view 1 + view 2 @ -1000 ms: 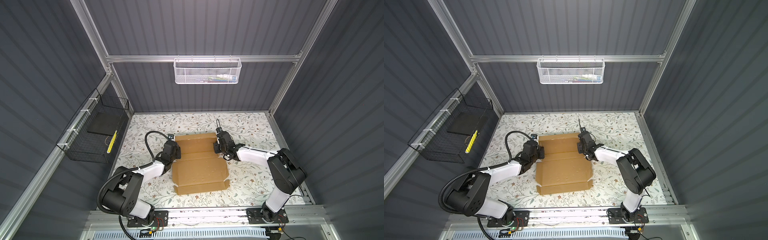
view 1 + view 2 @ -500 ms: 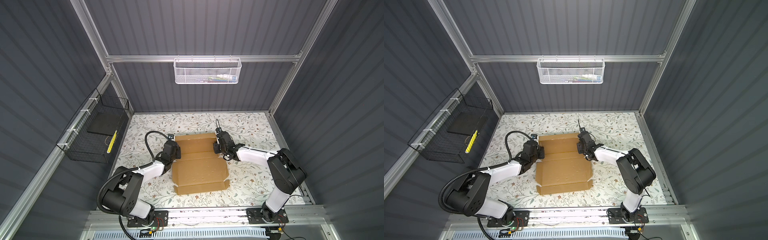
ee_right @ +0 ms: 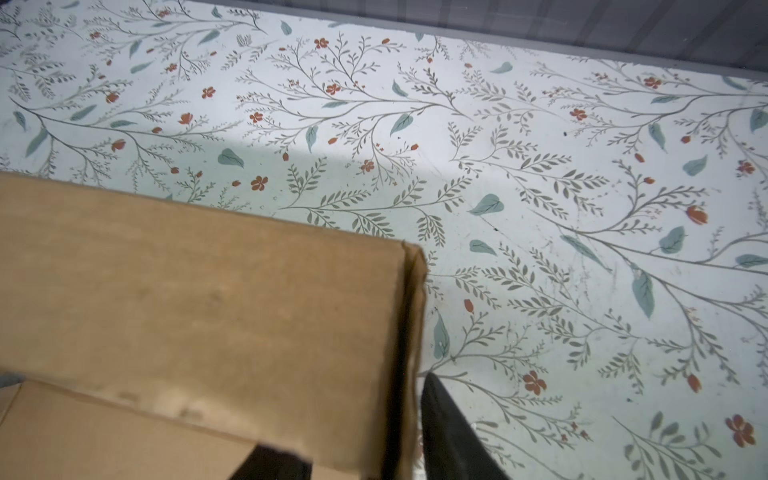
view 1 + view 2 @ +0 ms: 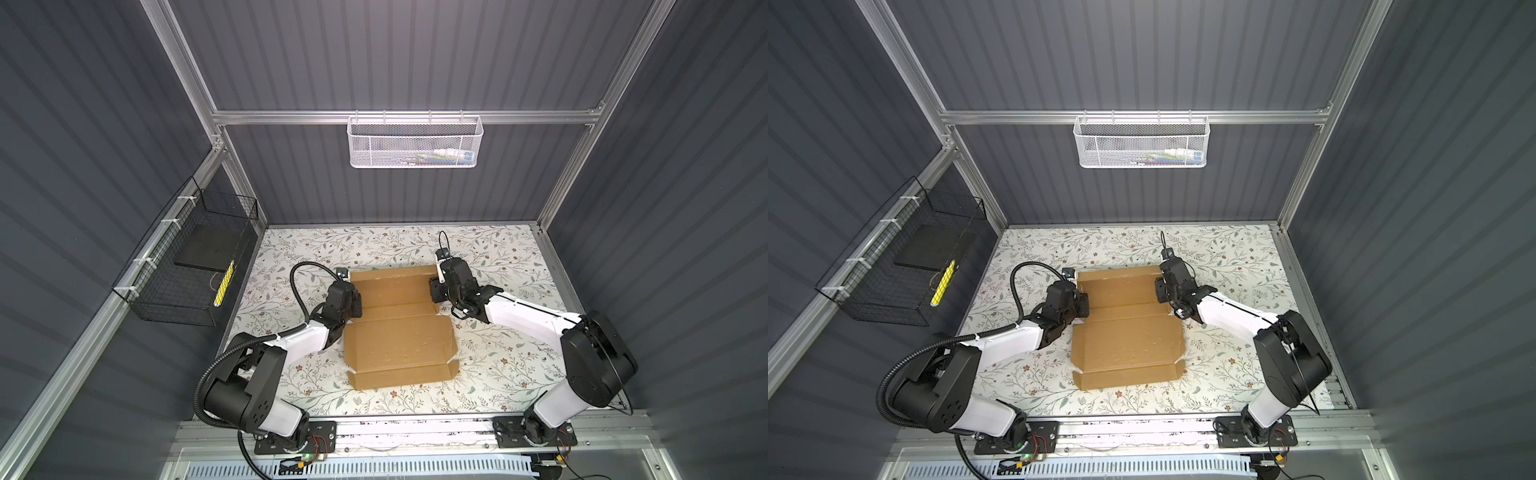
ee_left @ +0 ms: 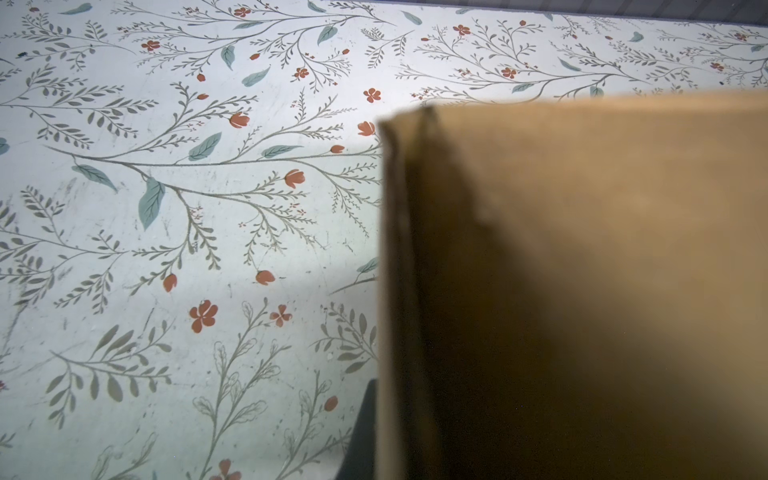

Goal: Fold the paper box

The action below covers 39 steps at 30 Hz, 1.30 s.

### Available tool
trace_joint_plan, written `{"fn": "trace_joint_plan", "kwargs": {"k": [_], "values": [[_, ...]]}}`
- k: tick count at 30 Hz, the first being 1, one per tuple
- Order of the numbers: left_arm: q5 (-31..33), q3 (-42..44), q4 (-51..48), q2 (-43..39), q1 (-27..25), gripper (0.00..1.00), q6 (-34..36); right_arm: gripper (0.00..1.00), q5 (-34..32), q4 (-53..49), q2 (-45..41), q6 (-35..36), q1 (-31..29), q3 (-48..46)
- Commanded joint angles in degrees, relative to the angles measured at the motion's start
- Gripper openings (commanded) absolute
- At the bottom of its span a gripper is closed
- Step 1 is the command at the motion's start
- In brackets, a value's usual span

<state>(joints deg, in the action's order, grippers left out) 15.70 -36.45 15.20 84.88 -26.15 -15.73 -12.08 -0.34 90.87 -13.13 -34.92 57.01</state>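
On the counter [image 4: 498, 365], side walls of the paper box [image 4: 399, 340] are judged being formed: left pincer [image 4: 354, 301] clamped on one, right pincer [image 4: 434, 291] parted astride the other, withdrawal due next.

Top views overhead; wrist views close, probably beside paper box [image 5: 582, 291].

Reaching low, left gripper [image 4: 354, 300] pinched shut (right gripper [image 4: 433, 291] spread).

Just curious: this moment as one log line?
paper box: partly folded | left gripper: shut on its side wall | right gripper: open, straddling opposite wall
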Motion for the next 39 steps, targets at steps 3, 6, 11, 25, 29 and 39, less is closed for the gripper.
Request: {"fn": "trace_joint_plan", "kwargs": {"k": [3,6,11,25,29,39], "values": [[1.7,-2.5,-3.4,0.4,0.0,0.0,-0.8,0.44,-0.9,-1.3,-5.0,-2.8,-0.3,-2.0],[1.7,-3.4,-5.2,0.5,0.0,0.0,-1.1,0.44,-0.3,-1.8,-6.6,-4.4,-0.3,-3.4],[2.0,-5.5,-9.2,1.2,0.0,0.0,-1.7,0.4,0.0,-4.1,-5.8,-7.0,-0.4,-3.7],[0.8,-9.9,-18.8,3.1,0.0,0.0,-3.8,0.3,-1.0,-4.0,2.6,-8.8,-0.4,2.7],[-0.6,-11.7,-21.5,4.0,0.0,0.0,-4.0,0.28,-1.6,-5.9,5.5,-8.6,-0.3,5.9],[-3.0,-15.4,-26.8,6.8,0.0,0.0,-4.9,0.21,-5.2,-10.4,10.3,-8.9,-0.2,10.8]]}}
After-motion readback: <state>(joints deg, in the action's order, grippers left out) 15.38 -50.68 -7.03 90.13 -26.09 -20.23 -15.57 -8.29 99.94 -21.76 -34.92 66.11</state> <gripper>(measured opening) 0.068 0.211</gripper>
